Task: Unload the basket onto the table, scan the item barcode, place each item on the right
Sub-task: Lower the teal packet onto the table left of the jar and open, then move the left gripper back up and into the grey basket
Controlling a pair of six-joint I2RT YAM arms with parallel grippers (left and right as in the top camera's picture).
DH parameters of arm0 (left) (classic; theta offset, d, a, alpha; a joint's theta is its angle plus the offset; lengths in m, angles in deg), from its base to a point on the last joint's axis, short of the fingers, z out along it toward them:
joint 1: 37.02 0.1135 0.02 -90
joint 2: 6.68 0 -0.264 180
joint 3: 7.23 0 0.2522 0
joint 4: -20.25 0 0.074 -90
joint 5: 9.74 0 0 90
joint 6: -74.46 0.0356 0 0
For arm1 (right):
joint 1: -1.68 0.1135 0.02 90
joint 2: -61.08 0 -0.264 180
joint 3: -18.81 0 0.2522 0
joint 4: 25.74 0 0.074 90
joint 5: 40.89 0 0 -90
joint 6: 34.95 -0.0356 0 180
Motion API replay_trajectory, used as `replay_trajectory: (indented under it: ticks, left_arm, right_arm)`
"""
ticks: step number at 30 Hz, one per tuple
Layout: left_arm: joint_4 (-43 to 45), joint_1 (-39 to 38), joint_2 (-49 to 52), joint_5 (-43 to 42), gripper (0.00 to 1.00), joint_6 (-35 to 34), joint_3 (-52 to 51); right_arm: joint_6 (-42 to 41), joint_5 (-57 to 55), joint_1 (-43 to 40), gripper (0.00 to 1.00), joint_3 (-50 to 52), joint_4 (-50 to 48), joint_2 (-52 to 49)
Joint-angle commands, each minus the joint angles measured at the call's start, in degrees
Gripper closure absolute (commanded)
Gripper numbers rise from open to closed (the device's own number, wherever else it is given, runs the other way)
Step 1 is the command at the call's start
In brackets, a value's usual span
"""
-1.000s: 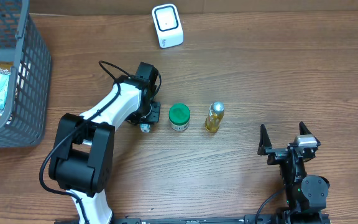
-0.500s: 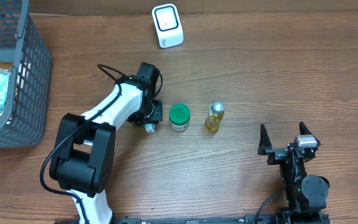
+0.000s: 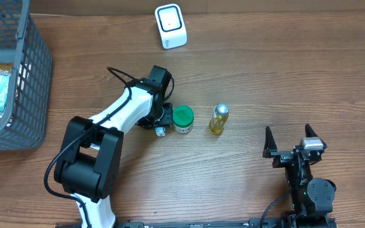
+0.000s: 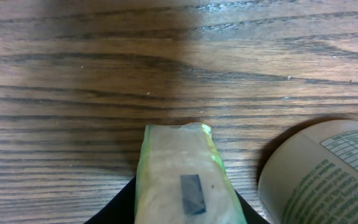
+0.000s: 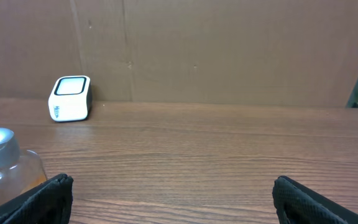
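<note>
A small pale packet with green edges and a dark rectangle on it sits between the black fingers of my left gripper, which is shut on it just above the wood. In the overhead view my left gripper is right beside a green-lidded jar, and the jar's printed label fills the wrist view's right corner. The white barcode scanner stands at the table's back edge. My right gripper rests open near the front right, with nothing between its fingers.
A small bottle of yellow liquid stands right of the jar and shows again as the bottle in the right wrist view. A grey mesh basket holding packaged goods sits at the far left. A brown cardboard wall backs the table.
My left gripper has slid right with the packet, from a short gap away to right against the green-lidded jar. The right arm has not moved.
</note>
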Motion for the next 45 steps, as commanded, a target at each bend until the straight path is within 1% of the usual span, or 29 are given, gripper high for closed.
replay_trajectory:
  ticks: [1, 4, 8, 14, 19, 24, 30, 33, 36, 37, 38, 39, 40, 41, 42, 45]
  left_arm:
    - [0.2, -0.2, 0.5, 0.2, 0.63, -1.3, -0.2]
    - [0.2, -0.2, 0.5, 0.2, 0.47, -1.3, -0.2]
    - [0.2, -0.2, 0.5, 0.2, 0.41, -1.3, -0.2]
    - [0.5, 0.1, 0.5, 0.3, 0.39, -1.2, 0.0]
    - [-1.1, 1.7, 0.5, 0.5, 0.39, 1.4, 3.4]
    - [-4.3, 4.6, 0.5, 3.5, 0.37, 1.6, 10.6]
    - [-5.6, 8.0, 0.5, 3.4, 0.36, 2.2, 20.6]
    - [-7.2, 8.9, 0.5, 3.3, 0.38, 2.2, 24.4]
    - [-7.3, 9.3, 0.5, 3.5, 0.43, 2.2, 25.2]
    - [-7.4, 9.4, 0.5, 3.8, 0.46, 2.2, 25.2]
    - [-7.6, 9.4, 0.6, 4.7, 0.52, 2.2, 25.0]
    - [-7.6, 9.4, 0.6, 5.7, 0.62, 2.2, 24.6]
    - [-7.8, 9.4, 0.6, 6.8, 0.75, 2.2, 24.2]
    - [-8.0, 9.4, 0.6, 7.6, 0.91, 2.2, 23.8]
    - [-8.1, 9.4, 0.6, 8.1, 0.96, 2.2, 23.1]
    - [-8.9, 9.4, 0.6, 7.7, 0.96, 2.1, 20.8]
  right_arm:
    - [0.1, 0.3, 0.0, 0.0, 0.6, -0.3, 0.1]
    - [0.1, 0.3, 0.0, 0.0, 0.6, -0.3, 0.1]
    - [0.1, 0.3, 0.0, 0.0, 0.6, -0.3, 0.1]
    - [0.1, 0.3, 0.0, 0.0, 0.6, -0.3, 0.1]
    - [0.1, 0.3, 0.0, 0.0, 0.6, -0.3, 0.1]
    - [0.1, 0.3, 0.0, 0.0, 0.6, -0.3, 0.1]
    - [0.1, 0.3, 0.0, 0.0, 0.6, -0.3, 0.1]
    - [0.1, 0.3, 0.0, 0.0, 0.6, -0.3, 0.1]
    - [0.1, 0.3, 0.0, 0.0, 0.6, -0.3, 0.1]
    - [0.1, 0.3, 0.0, 0.0, 0.6, -0.3, 0.1]
    - [0.1, 0.3, 0.0, 0.0, 0.6, -0.3, 0.1]
    - [0.1, 0.3, 0.0, 0.0, 0.6, -0.3, 0.1]
    - [0.1, 0.3, 0.0, 0.0, 0.6, -0.3, 0.1]
    - [0.1, 0.3, 0.0, 0.0, 0.6, -0.3, 0.1]
    - [0.1, 0.3, 0.0, 0.0, 0.6, -0.3, 0.1]
    - [0.1, 0.3, 0.0, 0.0, 0.6, -0.3, 0.1]
